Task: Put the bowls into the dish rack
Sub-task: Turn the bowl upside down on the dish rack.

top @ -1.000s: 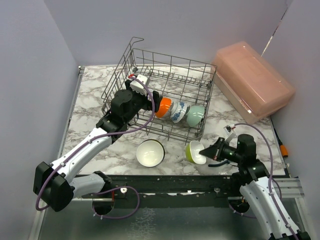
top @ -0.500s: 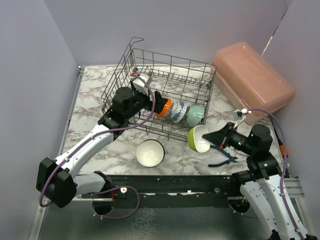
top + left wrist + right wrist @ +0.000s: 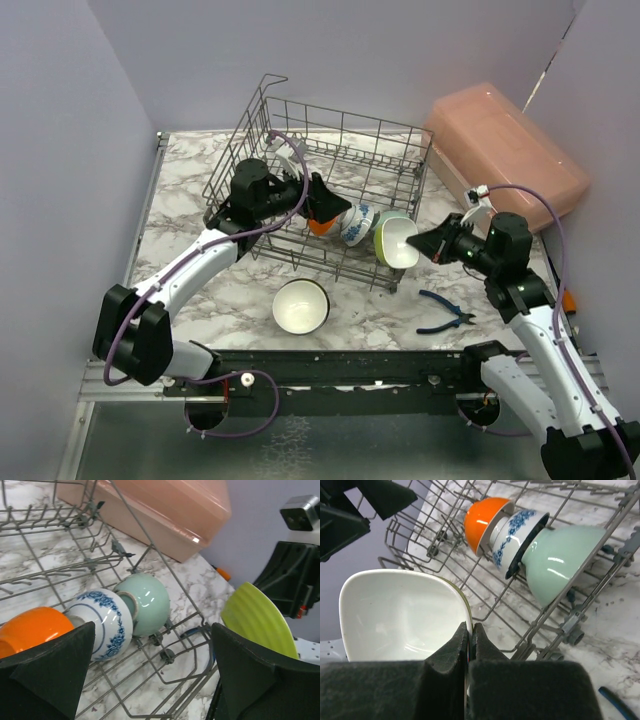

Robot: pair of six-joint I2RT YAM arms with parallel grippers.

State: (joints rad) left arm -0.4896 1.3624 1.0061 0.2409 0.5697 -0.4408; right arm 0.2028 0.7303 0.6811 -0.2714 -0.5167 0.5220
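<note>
- Marble tabletop (image 3: 190, 200): carries the items below.
- Dish rack (image 3: 345, 130): grey wire, at the centre.
- Pink plastic box (image 3: 505, 160): right of the rack.
- Left gripper (image 3: 325, 205): above the rack, jaws wide, empty.
- Right gripper (image 3: 467, 630): clamped on the rim of the lime green bowl (image 3: 396, 243), at the rack's near right corner.
- Orange bowl (image 3: 482, 520), blue-patterned bowl (image 3: 512, 532), mint green bowl (image 3: 560, 562): on edge in a row along the rack's front.
- White-lined bowl (image 3: 301, 306): upright, in front of the rack.
- Blue-handled pliers (image 3: 445, 312): front right of the rack.
</note>
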